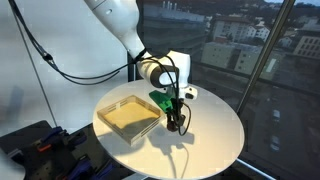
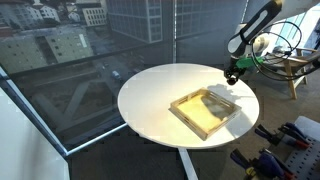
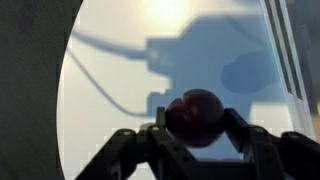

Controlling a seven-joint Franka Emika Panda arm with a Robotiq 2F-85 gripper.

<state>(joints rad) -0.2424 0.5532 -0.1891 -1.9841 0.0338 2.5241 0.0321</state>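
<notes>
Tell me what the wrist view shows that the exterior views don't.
Only the wrist view: a dark red ball clamped in the pincer. Only the exterior views: the wooden tray in full, the white arm, city buildings beyond the windows. Both: the round white table under the pincer.

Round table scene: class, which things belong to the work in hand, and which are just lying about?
In hand: gripper, shut on the dark red ball; wooden tray beside it; round table.
Lying about: dark gear on a bench; wooden frame beyond the table.
</notes>
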